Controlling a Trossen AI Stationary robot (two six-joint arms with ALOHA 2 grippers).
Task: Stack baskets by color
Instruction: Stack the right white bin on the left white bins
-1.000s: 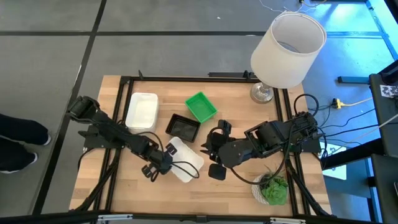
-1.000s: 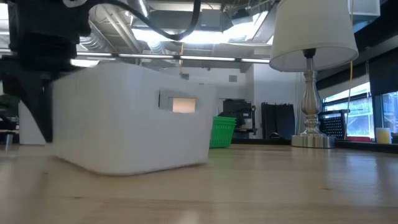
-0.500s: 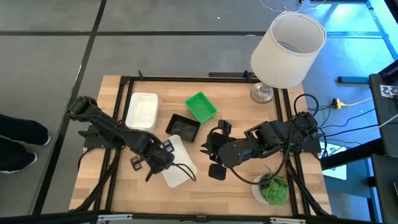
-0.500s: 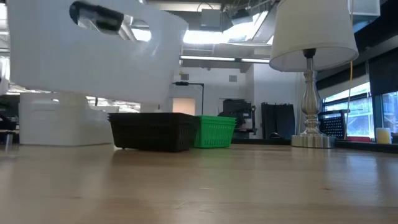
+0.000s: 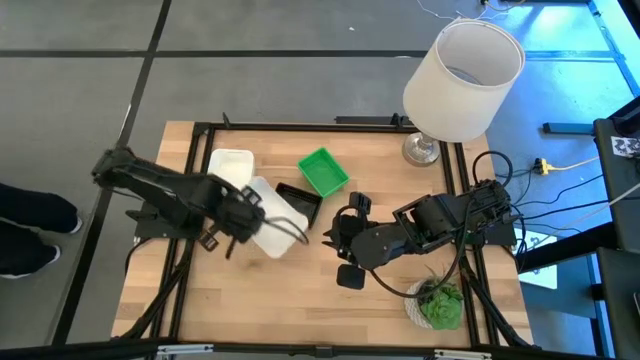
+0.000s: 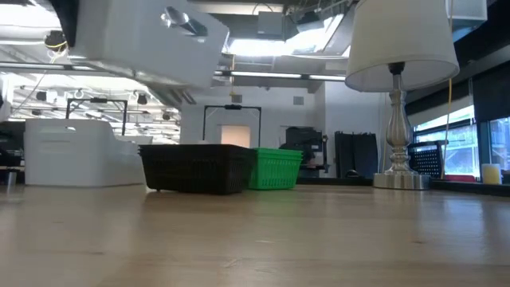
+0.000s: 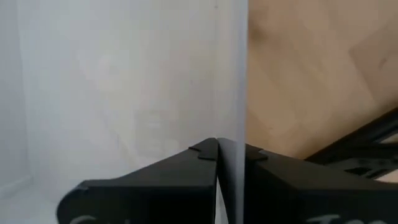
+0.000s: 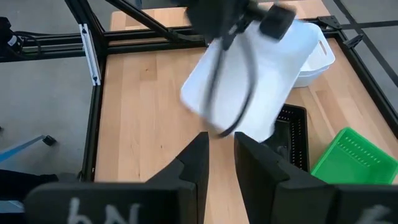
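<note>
My left gripper (image 5: pixel 234 220) is shut on a white basket (image 5: pixel 275 215) and holds it in the air, above the table's left half; the low view shows that basket (image 6: pixel 143 44) tilted. A second white basket (image 5: pixel 228 170) rests by its bottom on the table at the far left. Beside it stand a black mesh basket (image 5: pixel 303 200), partly hidden under the lifted one, and a bright green basket (image 5: pixel 322 171). My right gripper (image 8: pixel 221 155) hangs above the table's middle right, its fingers a little apart with nothing between them. My left gripper pinches the white basket's side wall at the rim (image 7: pixel 227 155), one finger inside the basket and one outside. The fingers come from above, pointing down. The basket is lifted clear of the table and hangs tilted, its far end (image 6: pixel 195 48) lower.
A big white lampshade (image 5: pixel 462 80) on a metal stand rises at the far right corner. A small leafy plant (image 5: pixel 438 305) sits at the near right. A black frame (image 5: pixel 300 127) runs round the table. Bare wood (image 5: pixel 270 300) lies at the near left.
My left gripper has risen and gone toward the table's far left, toward the resting white basket, carrying the other white basket. That basket stood on the table near the middle a second ago and now hangs tilted, clear of the table, over the black basket's left part.
</note>
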